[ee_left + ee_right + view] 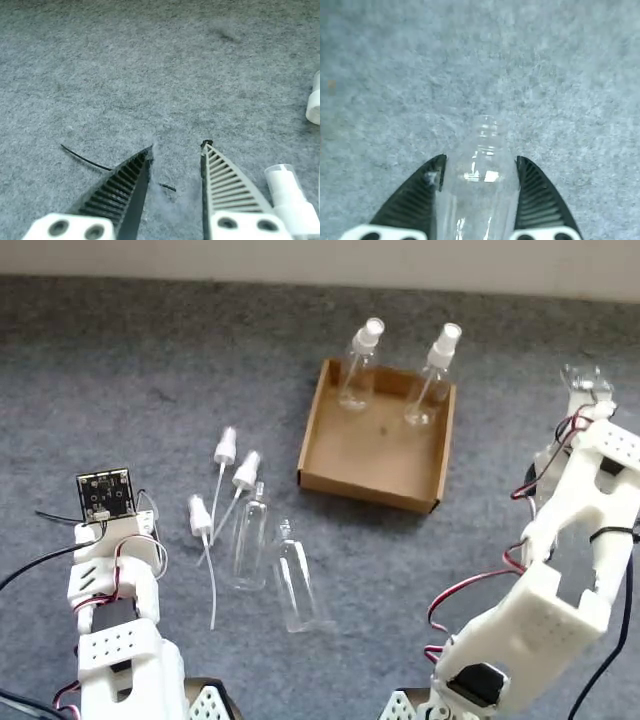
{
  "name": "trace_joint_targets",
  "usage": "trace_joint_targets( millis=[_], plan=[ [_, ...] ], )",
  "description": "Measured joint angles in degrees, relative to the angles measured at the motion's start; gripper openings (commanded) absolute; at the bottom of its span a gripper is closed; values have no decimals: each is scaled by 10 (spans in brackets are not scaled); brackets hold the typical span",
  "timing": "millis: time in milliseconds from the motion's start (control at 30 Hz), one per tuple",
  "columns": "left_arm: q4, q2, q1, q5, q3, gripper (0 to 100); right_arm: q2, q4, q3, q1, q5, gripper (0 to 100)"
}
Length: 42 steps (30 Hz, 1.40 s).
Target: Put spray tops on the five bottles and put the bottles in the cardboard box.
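At upper right of the overhead frame, my right gripper [479,167] pinches a clear uncapped bottle [482,145] by its shoulders, its open neck pointing away over the grey carpet [395,75]. My left gripper [177,150], at lower left, hovers over the carpet with jaws spread, a loose spray top [290,195] just beside one finger. Two capped bottles [358,365] stand at the far wall of the cardboard box [312,430] at centre. Three spray tops [245,472] and two bare bottles [250,540] lie to its left. Capping the held bottle looks to be the step in hand. I should grip a top by its head, let the dip tube [212,590] hang straight, keep the neck steady, feed the tube in first, then press down.
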State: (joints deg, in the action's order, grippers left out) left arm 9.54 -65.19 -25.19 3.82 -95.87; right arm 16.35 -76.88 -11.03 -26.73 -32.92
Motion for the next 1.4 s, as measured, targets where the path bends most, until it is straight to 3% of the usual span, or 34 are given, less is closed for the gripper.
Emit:
trace_joint_targets(
  millis=[200,367,533,800,967,1167,1400],
  plan=[
    [56,0,0,53,11,154,-146,-35,11,66,39,27],
    [228,0,2,74,111,157,-298,-16,139,130,53,26],
    [379,0,51,102,236,158,-473,46,316,149,53,26],
    [553,42,121,105,465,158,-706,54,498,204,53,26],
    [600,193,145,66,567,169,-806,54,549,258,53,26],
    [601,395,149,-34,673,213,-836,84,579,318,89,26],
    [579,549,164,-132,702,212,-838,129,580,362,135,26]
  ],
)
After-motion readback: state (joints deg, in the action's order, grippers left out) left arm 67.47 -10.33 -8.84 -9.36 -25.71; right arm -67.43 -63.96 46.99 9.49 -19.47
